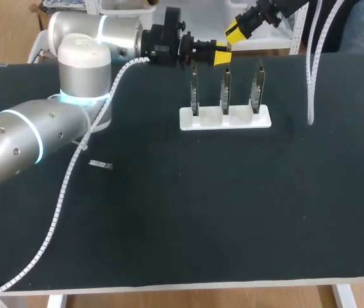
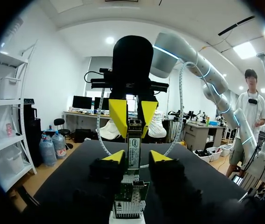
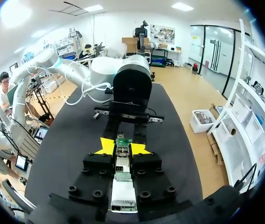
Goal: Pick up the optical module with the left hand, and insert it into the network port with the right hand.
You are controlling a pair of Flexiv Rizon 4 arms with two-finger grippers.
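Observation:
The optical module (image 2: 133, 150), a slim silver bar with a label, hangs in the air above the port stand. My right gripper (image 2: 133, 114) is shut on its far end, yellow tips pressed to both sides. My left gripper (image 2: 133, 157) stands open around the near end, with a small gap at each side. In the head view the left gripper (image 1: 221, 56) and right gripper (image 1: 234, 30) face each other tip to tip. The right wrist view shows the module (image 3: 122, 151) between the right gripper's (image 3: 123, 147) own tips. The network ports sit on upright boards (image 1: 225, 90) in a white stand (image 1: 225, 119).
A small silvery part (image 1: 100, 165) lies on the black table at the left, near my left arm's white cable. Another white cable (image 1: 311, 70) hangs down at the right of the stand. The stand shows below both grippers in the wrist views.

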